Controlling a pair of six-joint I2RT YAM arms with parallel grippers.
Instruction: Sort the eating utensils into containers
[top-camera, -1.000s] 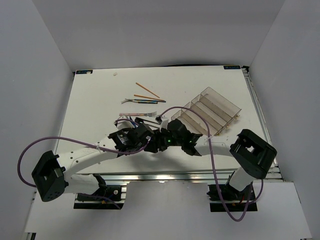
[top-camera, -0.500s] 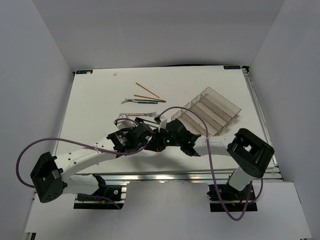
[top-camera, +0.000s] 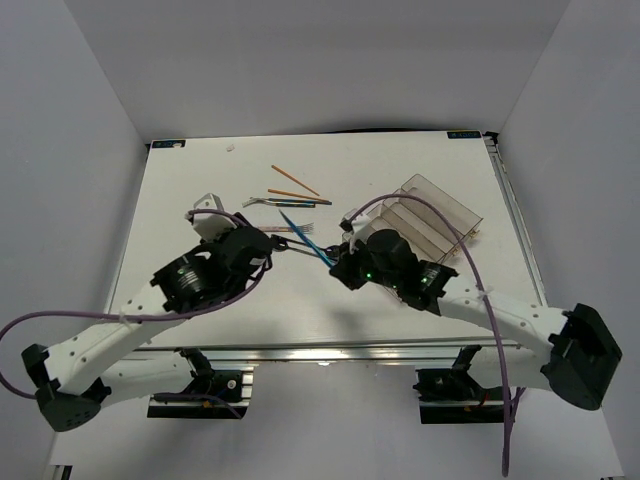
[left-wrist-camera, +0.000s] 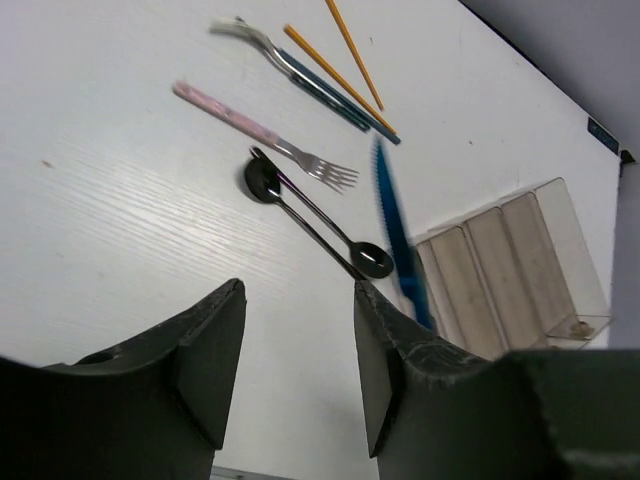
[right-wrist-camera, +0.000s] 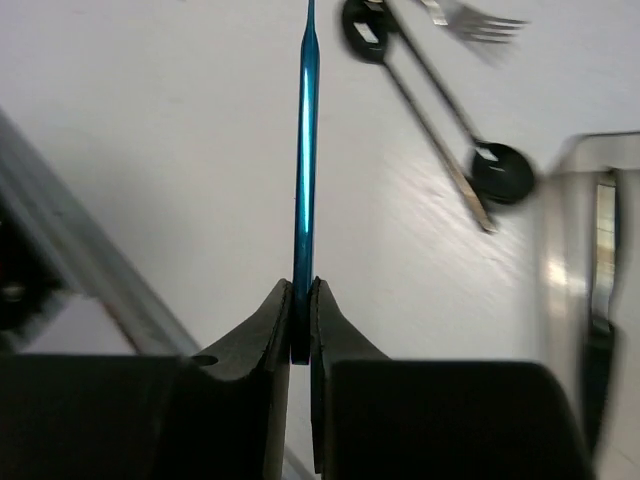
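The left claw (left-wrist-camera: 297, 300) hangs released above the desk (top-camera: 200, 190), its jaws spread with nothing between them. Beyond it the unsorted pieces lie loose: a pink-handled fork (left-wrist-camera: 240, 120), with a silver-headed piece (left-wrist-camera: 262, 40) and two orange chopsticks (left-wrist-camera: 354, 55) farther back, and two black pieces (left-wrist-camera: 264, 183) lying side by side, head to tail, just beside the fork's tines. Right of these, the blue knife (right-wrist-camera: 304, 150) is off the desk, pinched by its handle end in the clenched right claw (right-wrist-camera: 302, 290), blade pointing away from the claw and out over the black pieces. Farthest right sits the clear organizer tray (top-camera: 450, 200), near the knife but not yet under it. One of its long compartments holds a black-handled piece, though a small speck at one end is too faint to name. By my reading the sort is barely begun: one piece is in hand on its way to a slot, one is already filed, and every other utensil is left to do.
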